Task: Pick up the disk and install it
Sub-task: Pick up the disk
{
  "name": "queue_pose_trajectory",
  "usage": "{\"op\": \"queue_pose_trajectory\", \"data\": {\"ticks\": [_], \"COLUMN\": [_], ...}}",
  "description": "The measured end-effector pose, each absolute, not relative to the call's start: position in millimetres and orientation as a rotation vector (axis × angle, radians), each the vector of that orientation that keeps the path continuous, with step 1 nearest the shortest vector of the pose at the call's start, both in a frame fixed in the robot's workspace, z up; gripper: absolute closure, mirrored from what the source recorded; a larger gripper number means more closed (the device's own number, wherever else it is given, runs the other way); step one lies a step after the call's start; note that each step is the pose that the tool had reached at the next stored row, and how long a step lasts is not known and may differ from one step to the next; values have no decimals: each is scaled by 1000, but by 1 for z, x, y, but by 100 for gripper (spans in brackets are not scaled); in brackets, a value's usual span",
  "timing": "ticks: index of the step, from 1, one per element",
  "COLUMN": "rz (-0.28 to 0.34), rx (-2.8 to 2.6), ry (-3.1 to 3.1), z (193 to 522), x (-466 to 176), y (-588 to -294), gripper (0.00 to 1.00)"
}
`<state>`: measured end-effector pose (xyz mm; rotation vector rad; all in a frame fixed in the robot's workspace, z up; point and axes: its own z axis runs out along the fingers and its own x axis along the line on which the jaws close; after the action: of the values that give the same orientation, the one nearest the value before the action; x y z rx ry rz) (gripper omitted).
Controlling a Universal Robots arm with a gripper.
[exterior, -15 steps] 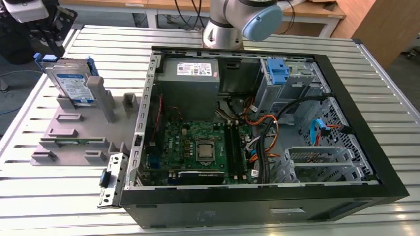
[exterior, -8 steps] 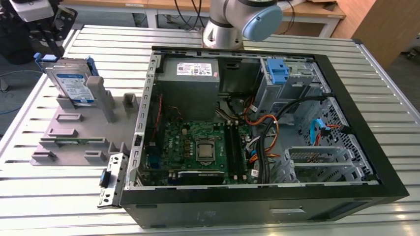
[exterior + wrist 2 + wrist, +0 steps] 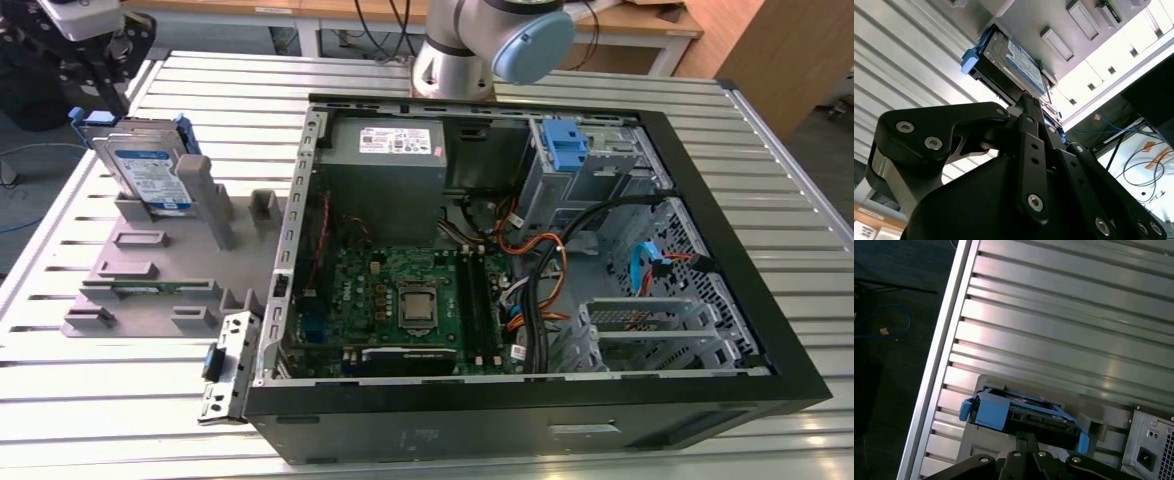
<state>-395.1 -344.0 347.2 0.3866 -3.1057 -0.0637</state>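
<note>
The disk (image 3: 144, 170), silver-grey with a white-and-blue label and blue side rails, stands on edge between the upright posts of the grey plastic stand (image 3: 160, 275), at the exterior view's left. Both wrist views look down on the disk (image 3: 1021, 60) (image 3: 1019, 412). My gripper (image 3: 1026, 437) hovers just short of the disk's upper edge with its black fingers (image 3: 1029, 117) drawn together and nothing between them. It does not touch the disk.
An open black computer case (image 3: 747, 330) lies on the slatted metal table (image 3: 787, 190), with the motherboard, cables, a grey power-supply box (image 3: 387, 145) and a drive cage with a blue latch (image 3: 566, 145). The table's edge (image 3: 936, 370) runs close to the stand.
</note>
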Motion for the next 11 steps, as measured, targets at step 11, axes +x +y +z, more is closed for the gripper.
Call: {"op": "queue_pose_trajectory", "data": {"ticks": [11], "rz": [-62], "rx": [692], "ry": [-3048], "z": [347], "x": [-395], "y": [-344], "gripper": [89]}}
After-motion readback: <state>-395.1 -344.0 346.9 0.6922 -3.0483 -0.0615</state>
